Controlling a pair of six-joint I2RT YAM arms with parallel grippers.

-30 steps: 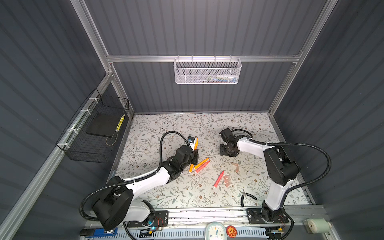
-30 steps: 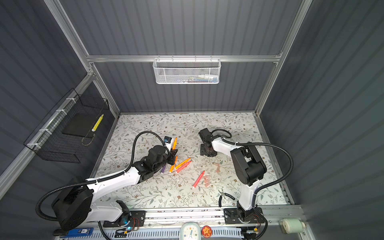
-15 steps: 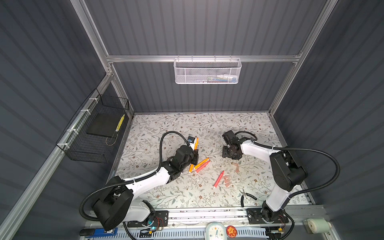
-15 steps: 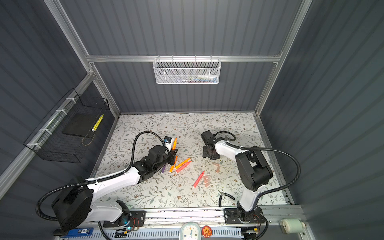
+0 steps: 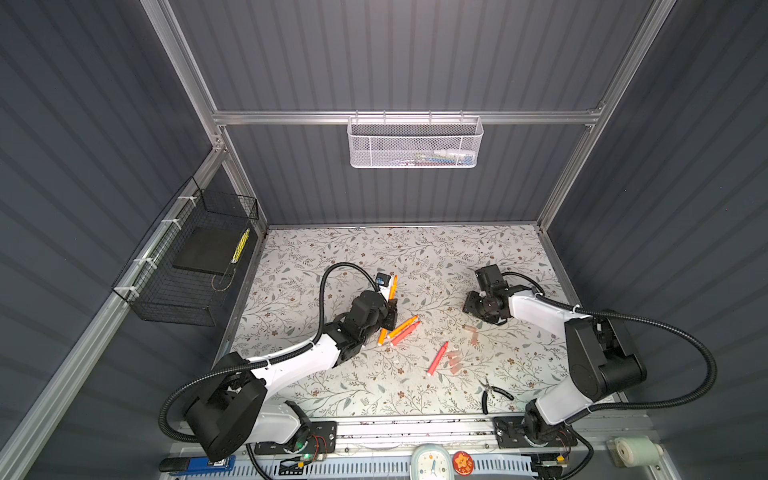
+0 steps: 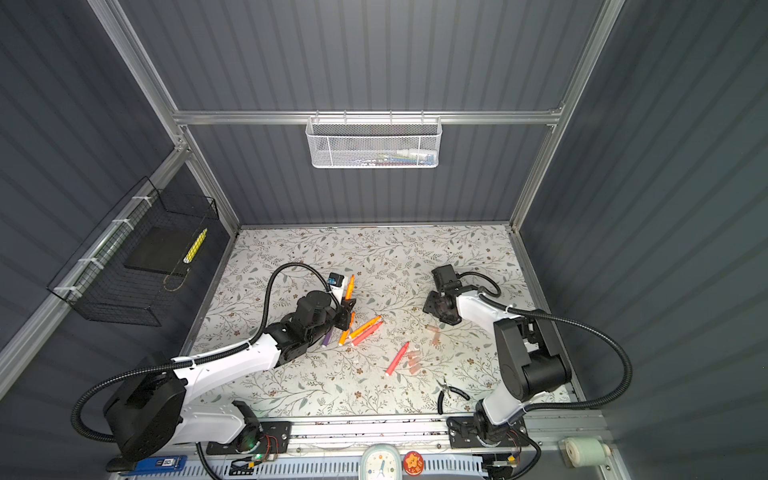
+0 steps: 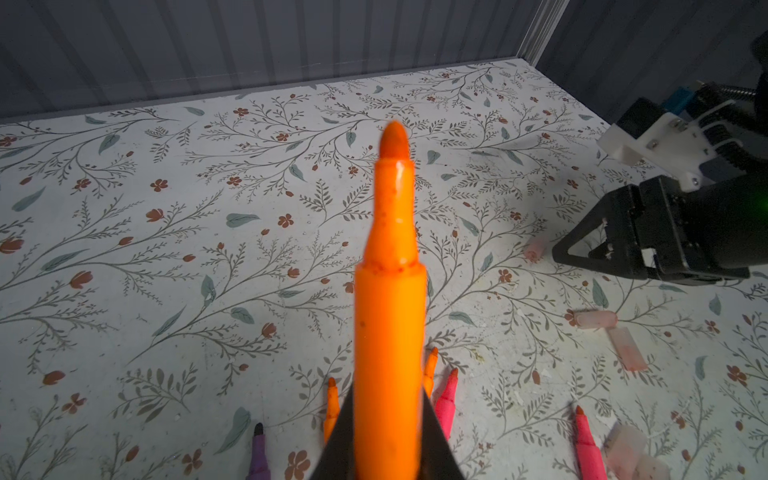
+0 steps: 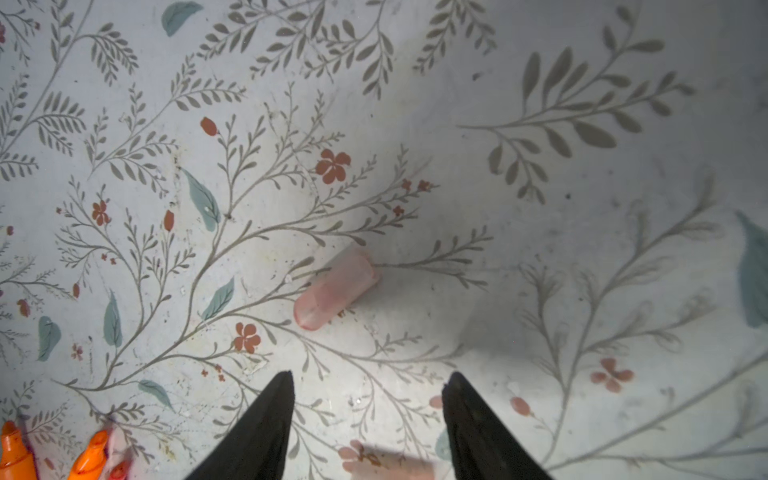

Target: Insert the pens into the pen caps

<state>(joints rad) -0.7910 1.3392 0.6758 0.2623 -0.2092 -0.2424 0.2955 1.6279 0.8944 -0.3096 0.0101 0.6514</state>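
Left pincer [image 7: 388, 395]: clenched on an orange pen [image 7: 390, 249], gripping the rear of the barrel. The bare felt tip points away from the wrist, clear of the tabletop [image 7: 166, 249].
Right pincer [image 8: 370, 374]: released and empty, jaws apart, low over the tabletop.
Nearest cap [image 8: 336, 289]: lies on its side just ahead of the right pincer's fingertips, not between them. A second cap [image 8: 390, 463] shows partly at the frame edge.
Loose pens [image 5: 402, 327]: uncapped, in a cluster on the tabletop just beside the left pincer. One pink-red pen [image 5: 437, 358] lies apart, next to the other caps [image 5: 454, 362].
Pliers [image 5: 492, 390]: near the front edge, no part of the task.
Pen handling: judged light, stiff and smooth-walled, so likely to swivel in a narrow grip. Hold mid-barrel or rearward, leaving the stepped nose free.
Cap handling: judged very light, thin-walled and prone to roll or skid when nudged. It is translucent, so hard to spot on the pattern. Close across the cylinder near its closed end, leaving the open mouth free to face the pen tip.
Risk: excess squeeze could ovalise the mouth and block entry.
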